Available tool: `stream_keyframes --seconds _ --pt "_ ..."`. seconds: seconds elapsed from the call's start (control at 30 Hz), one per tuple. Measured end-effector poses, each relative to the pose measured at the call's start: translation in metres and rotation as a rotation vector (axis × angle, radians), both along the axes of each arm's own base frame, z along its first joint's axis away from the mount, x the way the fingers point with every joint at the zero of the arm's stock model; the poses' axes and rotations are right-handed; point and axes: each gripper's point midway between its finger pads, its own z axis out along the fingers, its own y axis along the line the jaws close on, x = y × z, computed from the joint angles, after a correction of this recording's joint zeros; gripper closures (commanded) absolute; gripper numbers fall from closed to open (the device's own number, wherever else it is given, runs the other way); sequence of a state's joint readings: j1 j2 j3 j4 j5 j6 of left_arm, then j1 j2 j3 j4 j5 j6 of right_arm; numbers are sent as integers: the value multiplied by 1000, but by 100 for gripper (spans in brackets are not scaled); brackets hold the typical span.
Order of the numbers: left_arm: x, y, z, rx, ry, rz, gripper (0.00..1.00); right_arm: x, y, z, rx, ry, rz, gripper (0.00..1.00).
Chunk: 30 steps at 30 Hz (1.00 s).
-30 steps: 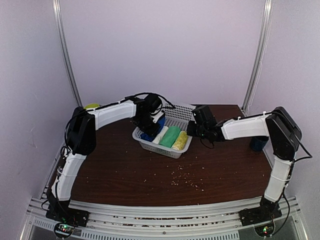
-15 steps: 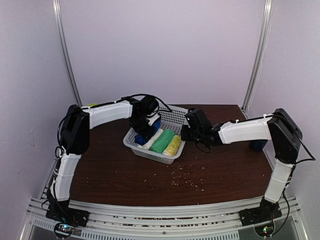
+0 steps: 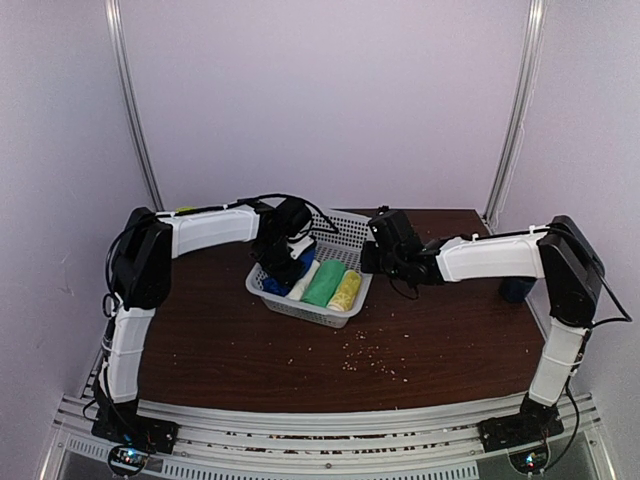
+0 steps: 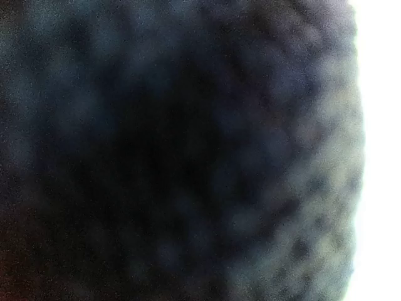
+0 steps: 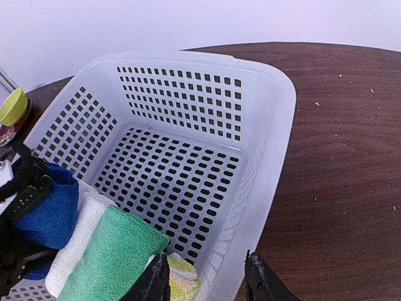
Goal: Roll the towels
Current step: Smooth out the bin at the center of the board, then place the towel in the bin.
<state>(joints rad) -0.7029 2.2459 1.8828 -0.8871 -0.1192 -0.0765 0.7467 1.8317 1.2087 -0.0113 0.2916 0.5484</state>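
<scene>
Only right wrist view shows basket (image 5: 276,113) wall between parted fingers of right gripper (image 5: 207,283), blue towel (image 5: 50,216) clamped between fingers of left gripper (image 3: 283,263), basket shifted left since earlier

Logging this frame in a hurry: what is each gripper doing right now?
Left gripper: closed on the blue towel inside the white mesh basket.
Right gripper: open, holding nothing, straddling the basket's wall.

No readable text (any view)
</scene>
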Motion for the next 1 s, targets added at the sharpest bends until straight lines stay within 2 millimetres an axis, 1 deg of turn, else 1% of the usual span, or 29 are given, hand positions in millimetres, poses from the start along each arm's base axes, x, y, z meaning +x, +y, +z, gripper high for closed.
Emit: stream_keyframes --seconds 0.1,0.27,0.33,0.53,0.73,0.87,0.93,1.0 --pt "0 0 1 -6 1 0 76 3 1 6 4 -13 -4 56" --pt "1 3 3 -6 2 3 48 5 1 10 7 -22 -9 55" --pt "1 3 3 -7 2 6 40 5 2 12 11 -26 -9 55" --pt "1 4 8 -6 -8 8 29 6 3 14 9 -31 -5 53" --pt "2 5 17 -13 -23 9 24 6 3 19 4 -45 2 51" --pt "2 6 22 -15 -28 10 22 6 1 26 7 -58 -2 51" --pt "2 6 24 -18 -31 8 18 6 1 31 13 -65 -3 51" --pt "2 6 27 -20 -34 7 17 6 0 34 16 -70 -4 50"
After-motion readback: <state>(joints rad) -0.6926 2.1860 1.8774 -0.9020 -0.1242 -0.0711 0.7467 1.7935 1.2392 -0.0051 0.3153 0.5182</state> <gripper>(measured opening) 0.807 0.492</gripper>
